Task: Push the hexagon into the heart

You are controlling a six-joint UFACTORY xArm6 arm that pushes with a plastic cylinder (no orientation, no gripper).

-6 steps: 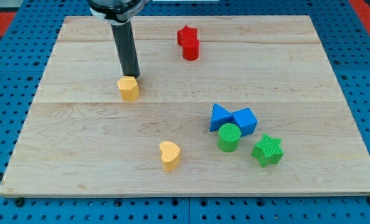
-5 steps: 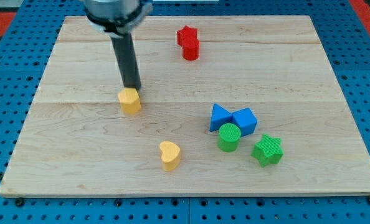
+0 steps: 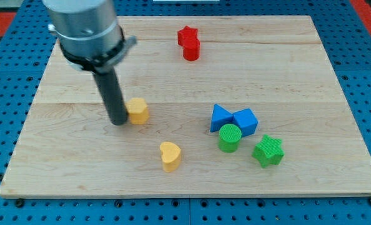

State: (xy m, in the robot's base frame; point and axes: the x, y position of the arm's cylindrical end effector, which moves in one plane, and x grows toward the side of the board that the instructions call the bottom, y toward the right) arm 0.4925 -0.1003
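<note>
A yellow hexagon block (image 3: pixel 138 110) lies left of the board's middle. A yellow heart block (image 3: pixel 170 155) lies below and to the right of it, apart from it. My tip (image 3: pixel 118 121) rests on the board just left of the hexagon, touching or almost touching its left side. The dark rod rises from the tip to the arm's grey body at the view's top left.
A red star and a red block (image 3: pixel 189 42) sit together near the view's top. Two blue blocks (image 3: pixel 233 119), a green cylinder (image 3: pixel 229 137) and a green star (image 3: pixel 268 150) cluster at the right. The wooden board (image 3: pixel 310 75) lies on a blue pegboard.
My tip has moved from behind the hexagon to its left side. The hexagon has slid down and a little to the right, closer to the heart.
</note>
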